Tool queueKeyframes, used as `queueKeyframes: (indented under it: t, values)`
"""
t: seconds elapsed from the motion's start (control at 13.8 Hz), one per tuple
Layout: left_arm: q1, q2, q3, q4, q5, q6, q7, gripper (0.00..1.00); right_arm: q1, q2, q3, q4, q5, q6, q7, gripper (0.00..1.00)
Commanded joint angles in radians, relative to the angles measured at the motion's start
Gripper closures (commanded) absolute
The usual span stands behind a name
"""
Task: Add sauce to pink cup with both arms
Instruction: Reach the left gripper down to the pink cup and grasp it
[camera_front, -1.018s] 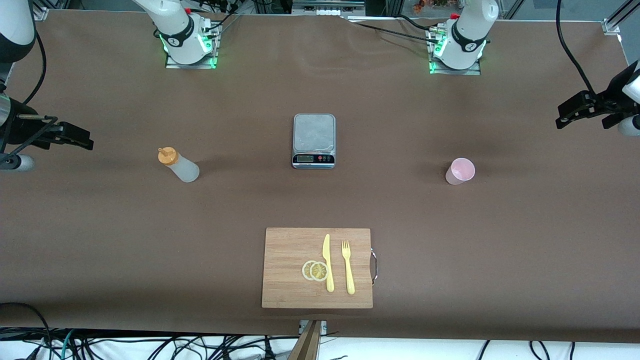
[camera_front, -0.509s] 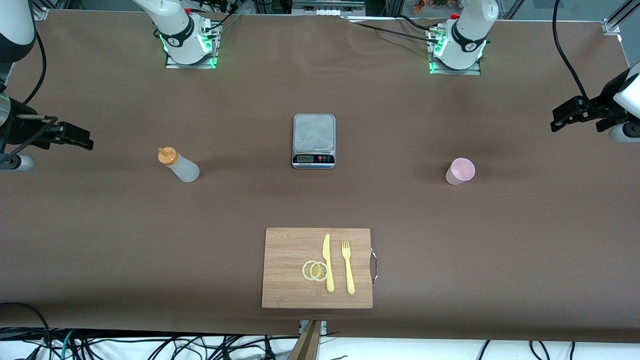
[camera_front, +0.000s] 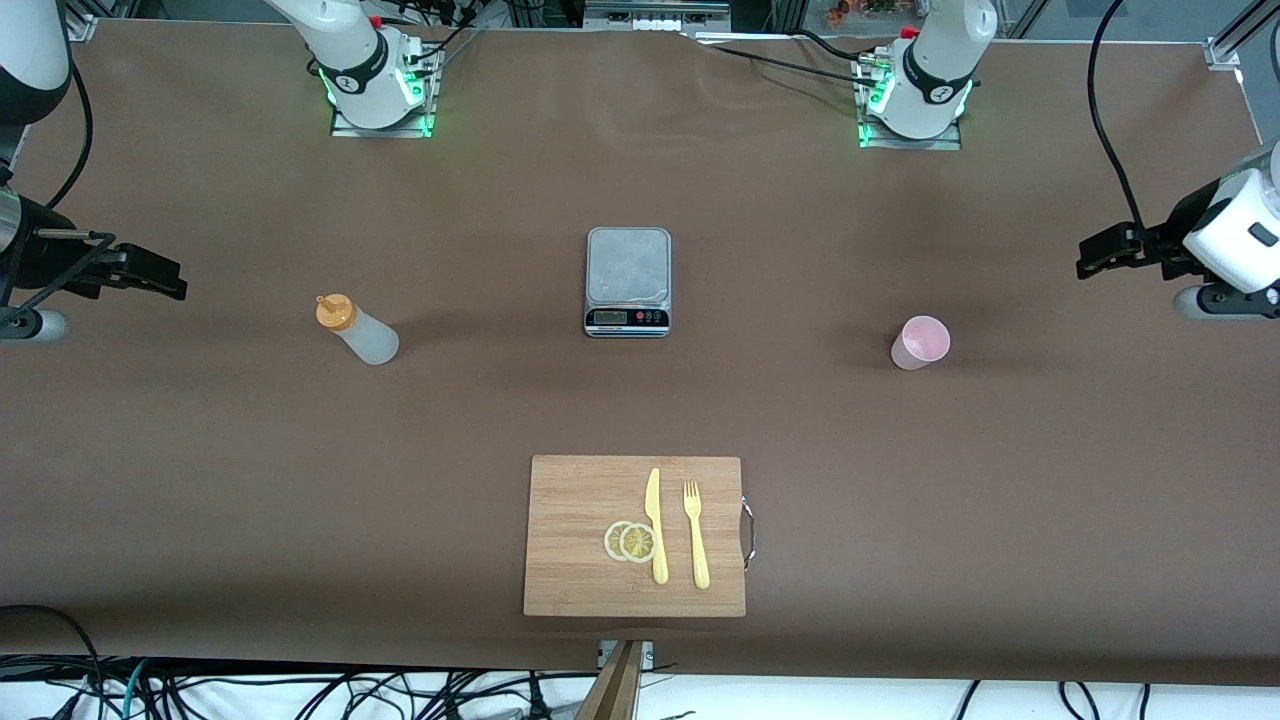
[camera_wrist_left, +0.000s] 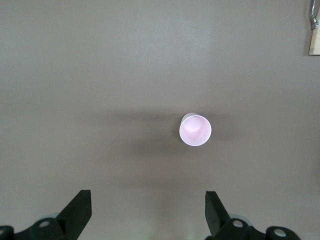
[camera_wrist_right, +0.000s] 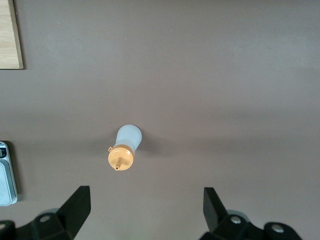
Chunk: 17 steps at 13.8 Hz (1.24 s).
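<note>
The sauce bottle (camera_front: 357, 331), translucent whitish with an orange nozzle cap, stands upright on the brown table toward the right arm's end; it also shows in the right wrist view (camera_wrist_right: 124, 148). The pink cup (camera_front: 920, 343) stands upright toward the left arm's end and shows in the left wrist view (camera_wrist_left: 195, 130). My left gripper (camera_front: 1092, 258) hangs open and empty above the table at the left arm's end, apart from the cup; its fingers (camera_wrist_left: 80, 210) are spread wide. My right gripper (camera_front: 165, 280) is open and empty above the right arm's end, apart from the bottle.
A kitchen scale (camera_front: 627, 281) sits mid-table between bottle and cup. A wooden cutting board (camera_front: 580, 500) lies nearer the front camera, bearing a yellow knife (camera_front: 655, 525), a yellow fork (camera_front: 695, 535) and lemon slices (camera_front: 630, 541).
My left gripper has moved toward the table's middle and a little lower, closer to the pink cup. The right arm, bottle and cup have not moved.
</note>
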Motion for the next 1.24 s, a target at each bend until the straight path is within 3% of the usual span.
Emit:
queueKeyframes:
  t: [0.0,0.22,0.51,0.8,1.16]
  values:
    - [-0.008,-0.014,-0.003,-0.088,-0.002,0.082,-0.012,0.00,-0.005,-0.001,-0.001,0.014,-0.002,-0.003,-0.013,0.00]
    - [-0.008,-0.018,-0.003,-0.217,-0.003,0.217,-0.014,0.00,-0.007,0.001,-0.001,0.014,-0.002,-0.003,-0.014,0.00]
    - [-0.010,0.037,-0.004,-0.321,-0.009,0.404,-0.047,0.00,-0.007,0.001,-0.003,0.014,-0.003,-0.003,-0.014,0.00]
    - [-0.011,0.080,-0.006,-0.471,-0.020,0.666,-0.050,0.00,-0.008,0.001,-0.003,0.014,-0.002,-0.003,-0.013,0.00]
    - [-0.026,0.143,-0.009,-0.577,-0.078,0.849,-0.049,0.00,-0.008,0.001,-0.003,0.014,-0.003,-0.003,-0.011,0.00]
